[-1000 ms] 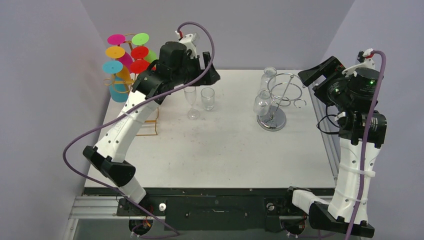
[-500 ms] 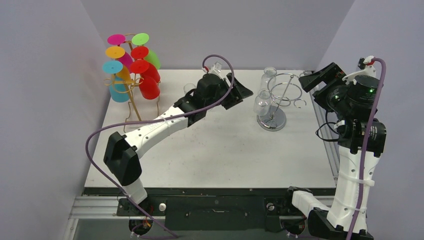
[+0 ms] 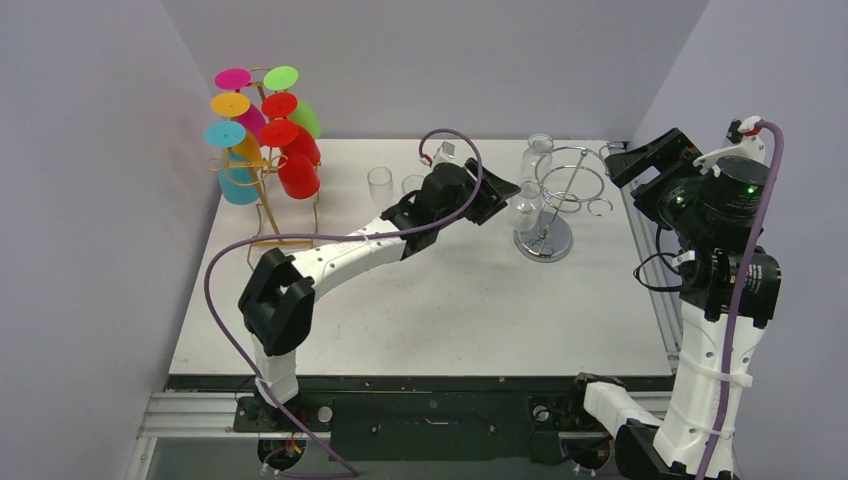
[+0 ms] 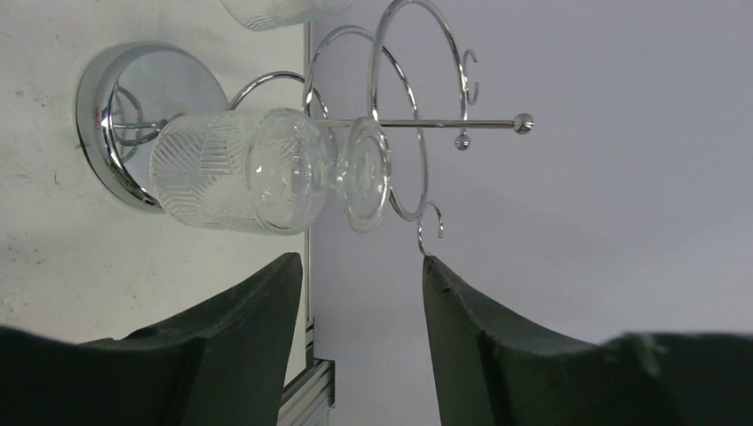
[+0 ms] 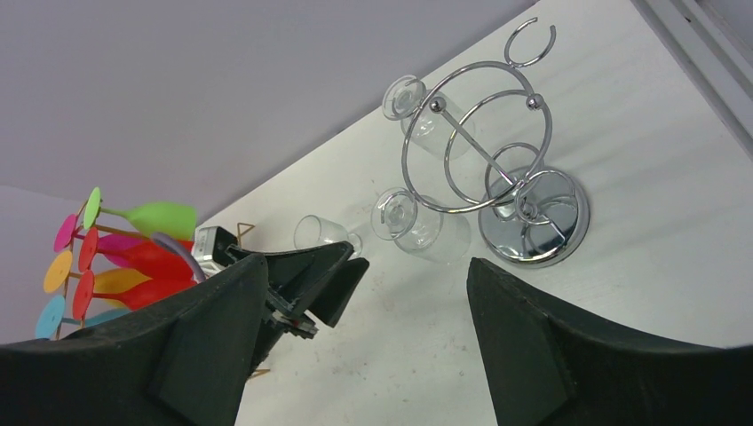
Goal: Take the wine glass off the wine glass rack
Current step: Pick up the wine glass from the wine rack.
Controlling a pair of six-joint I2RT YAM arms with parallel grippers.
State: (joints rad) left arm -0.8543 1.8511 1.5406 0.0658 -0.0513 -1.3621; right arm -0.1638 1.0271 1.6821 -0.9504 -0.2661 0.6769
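Observation:
A chrome wine glass rack [image 3: 560,190] stands at the back right of the table. A clear patterned wine glass [image 3: 521,207] hangs upside down on its left ring, and a second [image 3: 537,153] hangs behind it. My left gripper [image 3: 503,192] is just left of the nearer glass, open and apart from it. The left wrist view has that wine glass [image 4: 238,173] ahead of the open left gripper [image 4: 362,266], with nothing between the fingers. My right gripper [image 3: 648,152] hovers open to the right of the rack [image 5: 497,160], empty [image 5: 366,263].
Two clear glasses [image 3: 379,184] [image 3: 412,185] stand upright on the table behind the left arm. A gold rack of coloured glasses [image 3: 262,125] is at the back left. The table's right edge rail [image 3: 650,270] runs beside the chrome rack.
My left arm has swung right, from beside the two standing glasses to the chrome rack. The right arm has shifted slightly to the right.

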